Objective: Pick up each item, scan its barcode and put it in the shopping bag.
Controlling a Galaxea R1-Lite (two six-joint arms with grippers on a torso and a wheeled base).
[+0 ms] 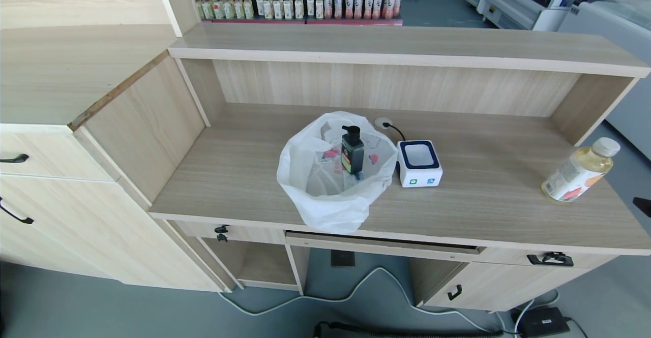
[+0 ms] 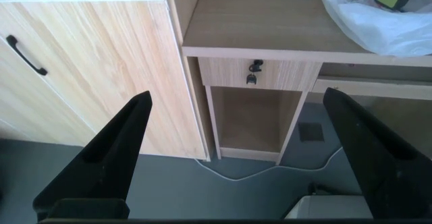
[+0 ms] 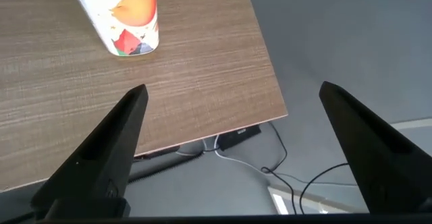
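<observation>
Pump bottle (image 1: 352, 150) upright in bag (image 1: 305, 178), scanner (image 1: 418, 162) just beside. Juice bottle (image 1: 580, 170) at counter (image 1: 488, 145) right end, near R gripper (image 3: 233, 90). L gripper (image 2: 237, 97) below counter edge. Both w/ fingers spread, empty.

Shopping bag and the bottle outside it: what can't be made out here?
Head view: whatever lies under the pump bottle in the shopping bag is mostly hidden by its folds.
Head view: print on the drink bottle is too small to read.
Right wrist view: the picture edge cuts off that bottle above its base.
</observation>
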